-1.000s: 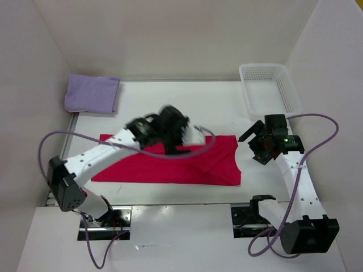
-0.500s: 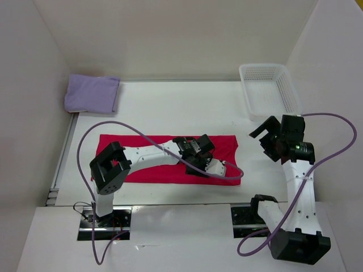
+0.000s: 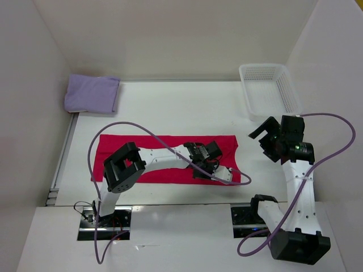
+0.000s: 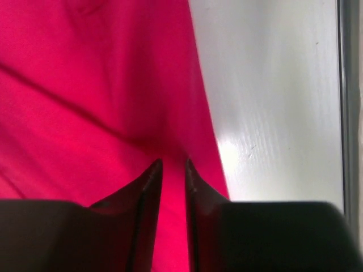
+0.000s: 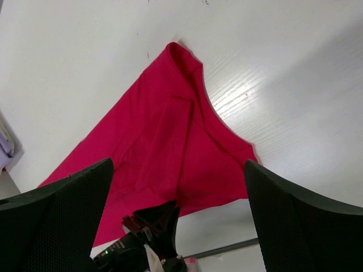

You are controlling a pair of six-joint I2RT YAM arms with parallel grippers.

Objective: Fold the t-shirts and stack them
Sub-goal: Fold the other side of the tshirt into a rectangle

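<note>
A: On the near half of the worktop (image 3: 181, 107), is that red shirt (image 3: 170, 143) lying flat? Looks like a long strip to me.

B: Yep, a flat strip running left to right, a bit back from the near edge. The surface is plain white and kinda glossy, you get glare off it in both wrist views.

A: And the room?

B: Basically a box. A pale back wall (image 3: 181, 39), left wall (image 3: 28, 113) and right wall (image 3: 334, 68), all bare, close the worktop in on three sides.

A: Anything else on there?

B: A lavender shirt (image 3: 92, 94) folded up in the far left corner and a white basket (image 3: 266, 66) in the far right corner. Both sit well apart from the red one.

A: Left gripper (image 3: 227, 174)?

B: It's down at the red shirt's near right corner. The fingers are pulled in to a thin slit, with the tips right at the cloth by its edge. Can't tell whether any cloth is actually pinched.

A: Right one?

B: The right gripper (image 3: 258, 139) is up off the worktop by the right edge, between the basket and the red shirt. Its jaws are spread wide with nothing in them, and its camera looks down on the shirt's right end.
</note>
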